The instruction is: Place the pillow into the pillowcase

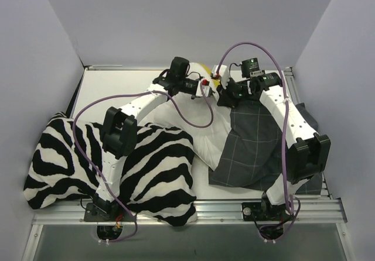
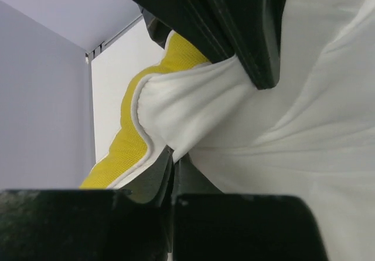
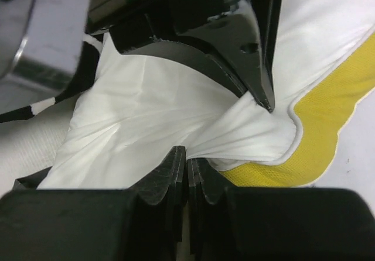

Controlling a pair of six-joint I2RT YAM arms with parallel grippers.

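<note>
Near left: zebra cushion point(image 1: 158, 167), not part of the job, just crowding the left arm's base. Near right: pillowcase point(image 1: 252, 144), lying slack on the table point(image 1: 117, 88) under the right arm. Its left edge touches the pillow point(image 1: 202, 141). Can't tell if that side of the pillow is under the case or inside it.

The pillow runs from the middle out to the far end, and both grippers meet there at its yellow edge point(image 2: 126, 144).

Left gripper point(image 2: 173, 170): fingers closed together on a gathered fold of the pillow's white cover, just beside the yellow band. Right gripper point(image 3: 186, 158): same, fingers shut on a bunched ridge of cover, with the yellow band just right of the tips.

The two pinches sit close together at one corner, nearly finger to finger. My read: two grips share the load so the corner lifts without the floppy cover slipping, then gets steered to the case mouth. Both hold cover only, not foam, so expect stretch and sag.
</note>
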